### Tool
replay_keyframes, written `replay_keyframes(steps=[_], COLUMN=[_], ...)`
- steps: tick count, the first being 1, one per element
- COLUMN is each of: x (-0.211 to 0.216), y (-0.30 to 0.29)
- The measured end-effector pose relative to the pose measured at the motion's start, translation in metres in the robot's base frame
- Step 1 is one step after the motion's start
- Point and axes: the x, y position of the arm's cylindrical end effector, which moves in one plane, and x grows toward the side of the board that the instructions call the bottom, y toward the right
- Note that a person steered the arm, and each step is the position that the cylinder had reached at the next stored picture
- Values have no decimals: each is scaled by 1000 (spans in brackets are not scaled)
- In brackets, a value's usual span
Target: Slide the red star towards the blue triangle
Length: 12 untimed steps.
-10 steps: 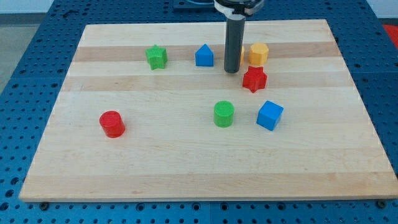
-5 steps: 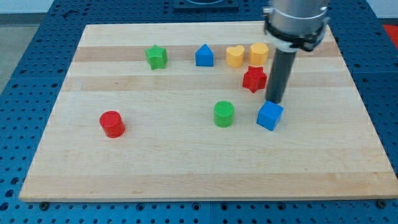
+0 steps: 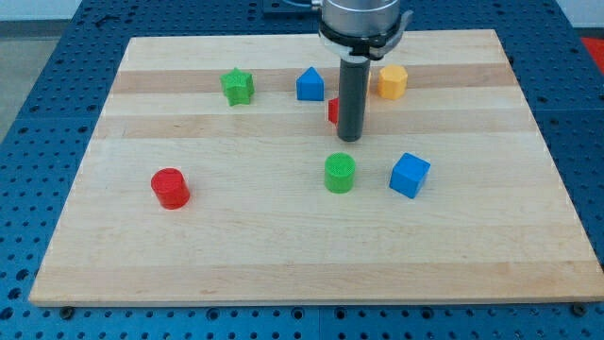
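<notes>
Sweeping left from near the blue cube, the tip (image 3: 350, 138) has shoved the red star (image 3: 333, 110) toward the blue triangle (image 3: 310, 85); no jaws exist.

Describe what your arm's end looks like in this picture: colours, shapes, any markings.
A straight, dark grey cylindrical rod hangs from a wider round metallic silver collar with a black band near its lower edge, cut off at the view's top. My tip is the rod's flat, plain lower end. No cables or markings can be made out. The rod covers most of the red star.
</notes>
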Motion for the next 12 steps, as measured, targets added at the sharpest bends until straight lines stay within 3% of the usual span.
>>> replay_keyframes(steps=[4, 7, 8, 11, 12], x=[1, -8, -15, -18, -19], y=[9, 68, 65, -20, -14])
